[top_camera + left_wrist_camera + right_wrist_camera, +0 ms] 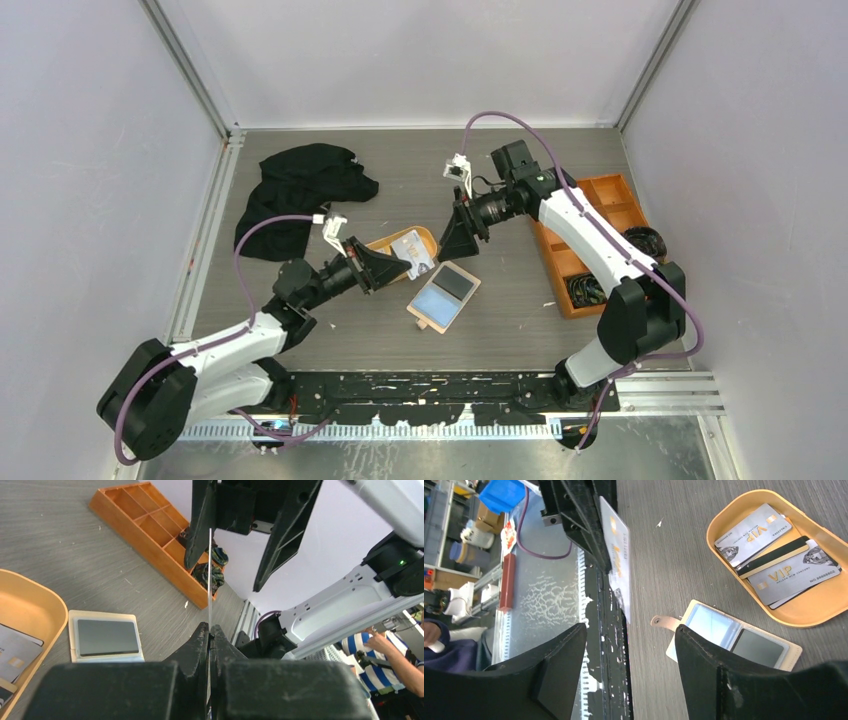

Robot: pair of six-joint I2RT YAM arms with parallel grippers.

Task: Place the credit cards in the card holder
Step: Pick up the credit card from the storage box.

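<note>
Currently the oval tray (819, 605) holds several credit cards (794, 575), overlapping and flat. The compartmented box (150, 530) holds dark bundled items in its near cells; its far cells show bare wood. The card holder (711, 625) lies open on the table (664, 555), just beside the tray. The left gripper (210, 630) is clamped on one credit card (618, 555), held roughly flat above the table. The right gripper (630, 629) faces it with jaws apart. Bare table separates holder and box.
</note>
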